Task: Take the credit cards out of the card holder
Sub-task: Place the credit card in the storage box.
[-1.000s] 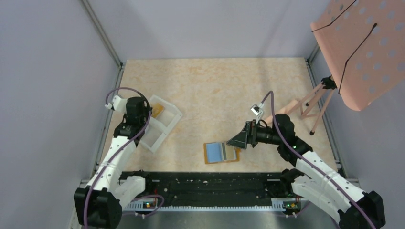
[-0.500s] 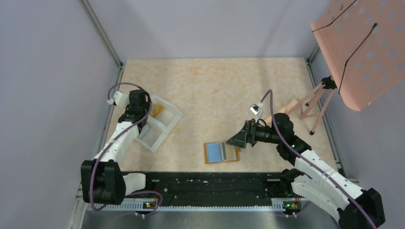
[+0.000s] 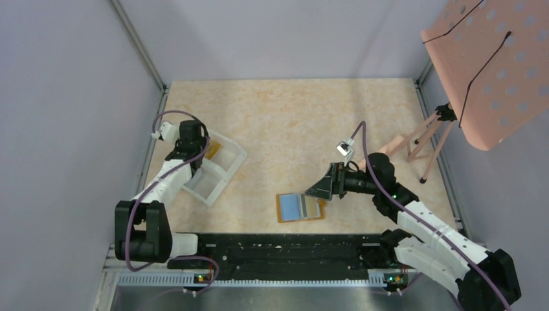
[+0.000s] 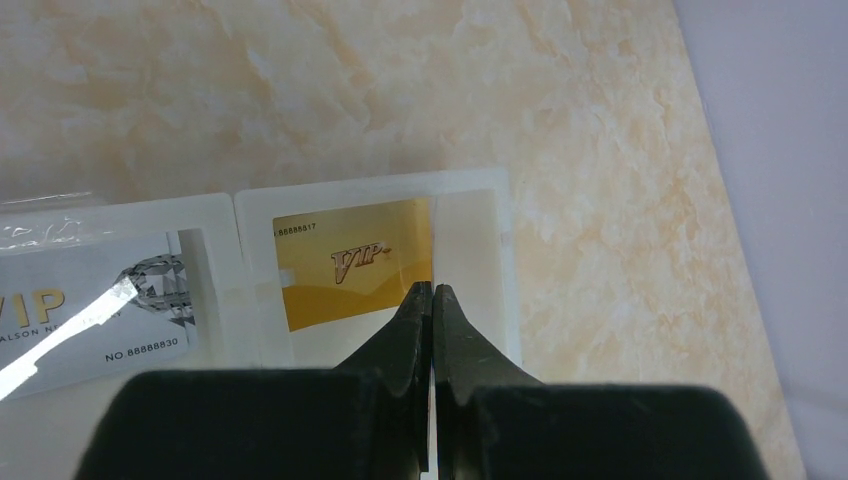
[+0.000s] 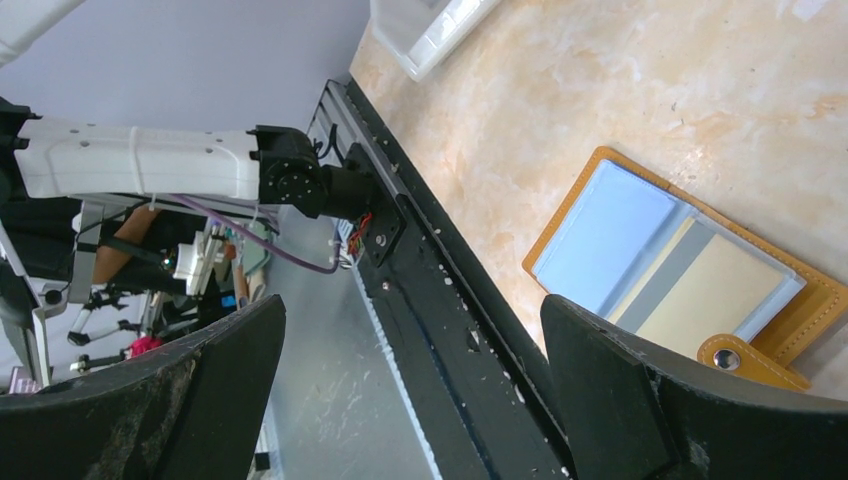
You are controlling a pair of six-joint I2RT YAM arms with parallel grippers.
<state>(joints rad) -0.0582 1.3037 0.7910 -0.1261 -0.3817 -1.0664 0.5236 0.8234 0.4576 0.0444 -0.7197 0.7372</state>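
**2 cards sitting in the open wallet, right claw spread above it**

At the left, the left claw [image 4: 432,296] is hanging over the white tray [image 3: 238,155] with its fingers pressed together. Their tips are pointing at the right edge of a gold card [image 4: 350,270], which is lying in 1 compartment. A silver card [image 4: 90,312] is lying in the other. Near the table's front edge the orange wallet [image 5: 815,300] is lying open, holding the light blue card [image 5: 600,235] and the whitish card [image 5: 715,290] side by side. The right claw [image 3: 318,189] is hovering wide open over the wallet's right end.
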